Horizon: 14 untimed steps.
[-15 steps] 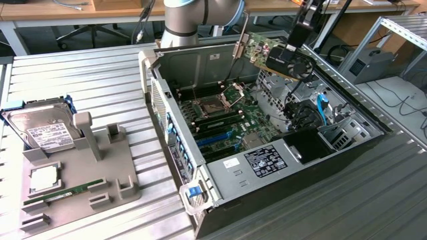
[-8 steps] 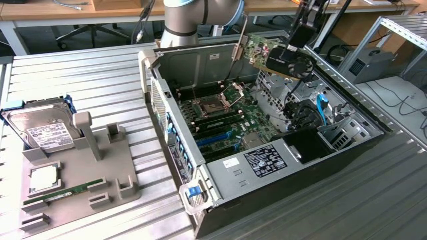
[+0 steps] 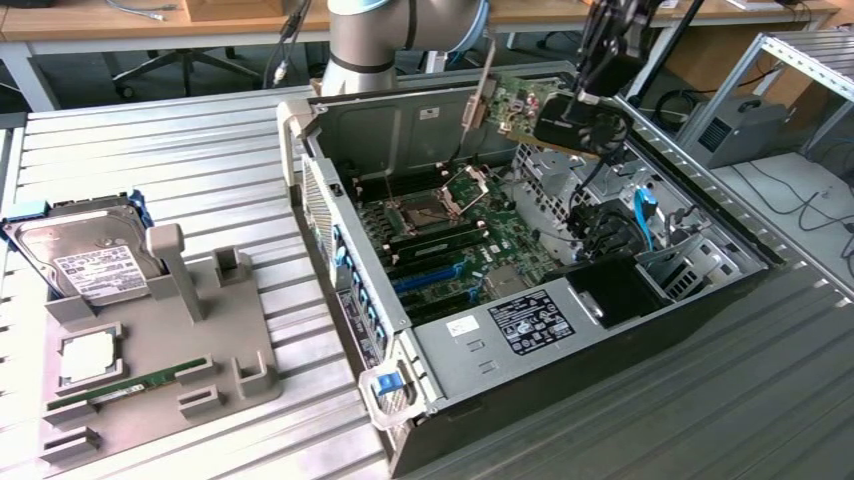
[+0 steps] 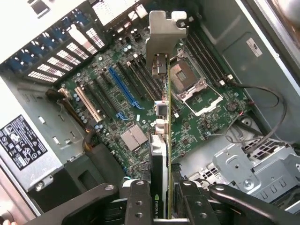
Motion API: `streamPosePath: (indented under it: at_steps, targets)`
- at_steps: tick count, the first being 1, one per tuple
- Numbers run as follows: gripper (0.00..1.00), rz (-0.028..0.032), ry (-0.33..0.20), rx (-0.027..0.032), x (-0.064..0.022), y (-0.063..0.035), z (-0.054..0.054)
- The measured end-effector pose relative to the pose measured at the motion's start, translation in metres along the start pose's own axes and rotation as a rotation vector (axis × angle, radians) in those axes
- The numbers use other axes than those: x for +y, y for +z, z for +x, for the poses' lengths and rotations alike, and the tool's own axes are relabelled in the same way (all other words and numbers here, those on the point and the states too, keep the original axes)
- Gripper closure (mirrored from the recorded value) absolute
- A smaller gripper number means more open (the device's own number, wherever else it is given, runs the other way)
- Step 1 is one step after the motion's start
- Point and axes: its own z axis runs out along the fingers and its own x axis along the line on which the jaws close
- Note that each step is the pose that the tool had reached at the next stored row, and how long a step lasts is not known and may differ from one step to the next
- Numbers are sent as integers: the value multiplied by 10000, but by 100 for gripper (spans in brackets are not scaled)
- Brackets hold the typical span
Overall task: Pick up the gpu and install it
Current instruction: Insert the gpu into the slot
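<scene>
gpu (image 3: 550, 118): one, clamped between two fingers (image 4: 139, 202), over one open computer case (image 3: 567, 385).

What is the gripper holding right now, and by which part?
The gripper holds the gpu above the open computer case, pinching its two flat faces at the end away from the silver bracket.

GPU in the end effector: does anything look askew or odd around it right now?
The gpu hangs tilted above the open case, clamped edge-on in the end effector and seemingly not in line with the blue slot. The CPU socket stands open, its frame flipped up. No damage is visible.
</scene>
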Motion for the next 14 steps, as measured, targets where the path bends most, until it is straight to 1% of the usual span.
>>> streamPosePath:
  at_steps: [6, 10, 14]
  targets:
    - [73, 31, -991, 37, 1, 0, -2]
    - [73, 59, -1881, 70, 2, 0, -2]
    - [73, 81, -2598, 96, 2, 0, -2]
